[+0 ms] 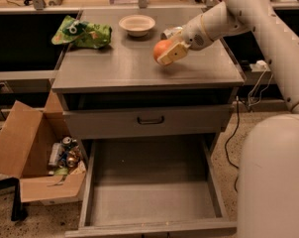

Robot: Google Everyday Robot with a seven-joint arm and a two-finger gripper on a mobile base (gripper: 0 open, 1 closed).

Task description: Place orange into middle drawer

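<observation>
One wide grey drawer (pixel 149 192) stands open well below the gripper and nearer the front, its tray bare. Over the cabinet top (pixel 115 68), the gripper (pixel 165 52) is clamped around the orange (pixel 160 47), which sits between its fingers. Round, smooth and firm, the fruit could probably slip or roll; a hold across its widest part seems safest.

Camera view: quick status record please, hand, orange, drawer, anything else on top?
hand: shut on orange, over cabinet top, right of centre
orange: in hand, not yet in drawer
middle drawer: pulled open, below the shut drawer front
also on top: cream bowl, green bag, silver can, all at the back
floor: cardboard box left of cabinet
</observation>
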